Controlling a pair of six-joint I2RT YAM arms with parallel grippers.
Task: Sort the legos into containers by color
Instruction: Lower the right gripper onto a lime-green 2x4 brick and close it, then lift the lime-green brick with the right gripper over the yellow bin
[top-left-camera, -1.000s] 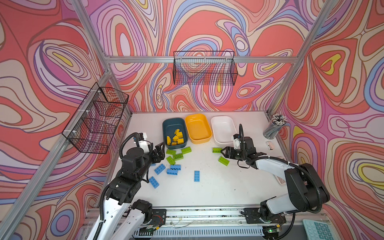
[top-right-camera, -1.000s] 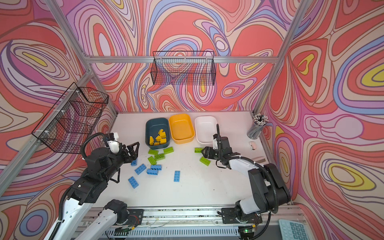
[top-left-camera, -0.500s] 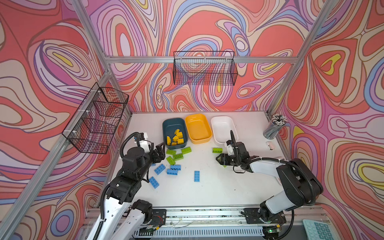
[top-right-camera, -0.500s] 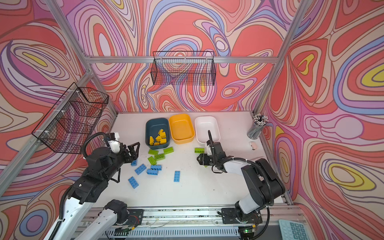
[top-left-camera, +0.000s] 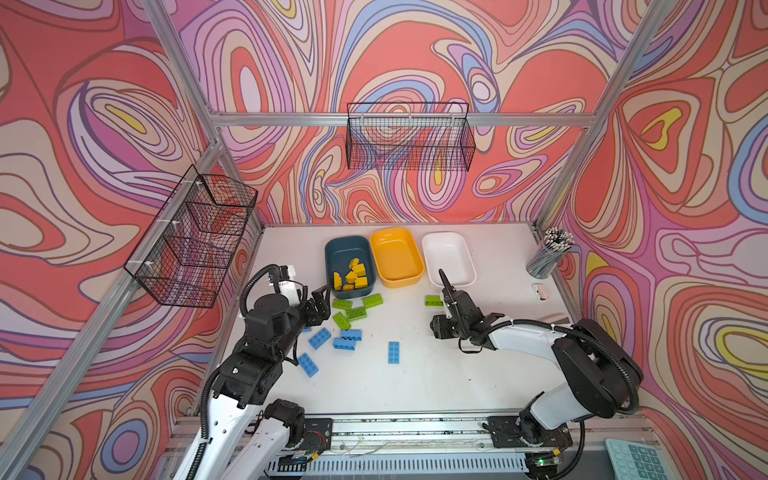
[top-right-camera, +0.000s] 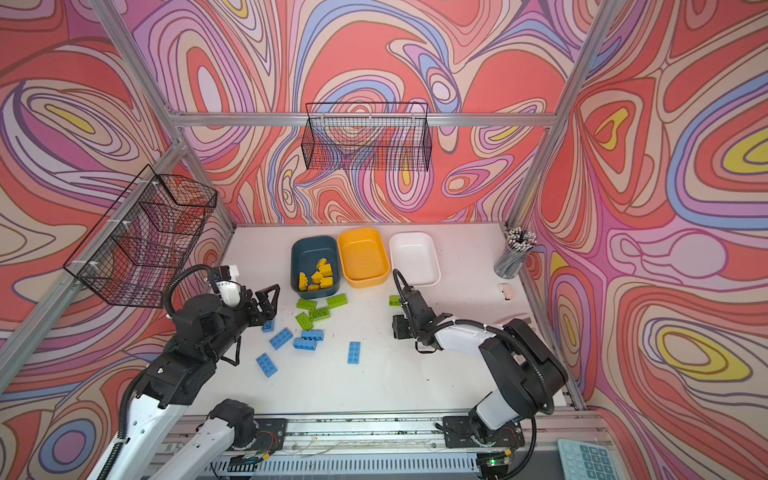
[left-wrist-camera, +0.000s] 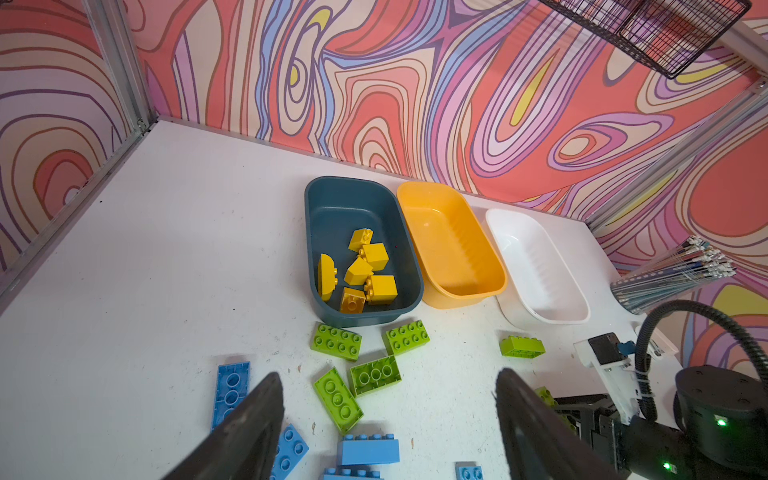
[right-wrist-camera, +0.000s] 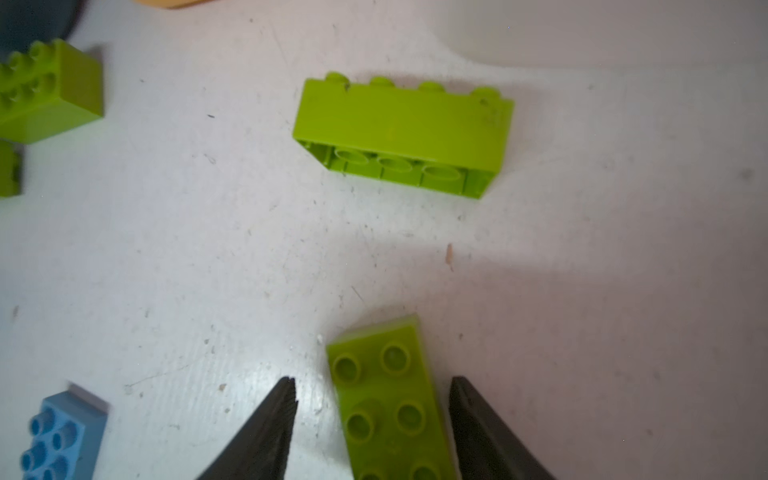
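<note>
right gripper (right-wrist-camera: 372, 380): spread, astride lime brick (right-wrist-camera: 386, 407) on table (right-wrist-camera: 208, 249), not clamped
left gripper (left-wrist-camera: 388, 374): spread, empty
done: yellow legos (top-left-camera: 353, 274) in teal tub (top-left-camera: 332, 249)
left: green legos (top-left-camera: 353, 311), blue legos (top-left-camera: 345, 338) loose on table
orange tub (top-left-camera: 397, 257), white tub (top-left-camera: 449, 257): empty

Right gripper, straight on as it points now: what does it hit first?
Likely the flat lime brick lying between the right gripper's open jaws; past it, a lime brick tipped on its side. How low the jaws sit is unclear.

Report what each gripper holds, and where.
Nothing held. The left gripper is empty; the right gripper, open, straddles the long sides of the flat lime green plastic brick.
</note>
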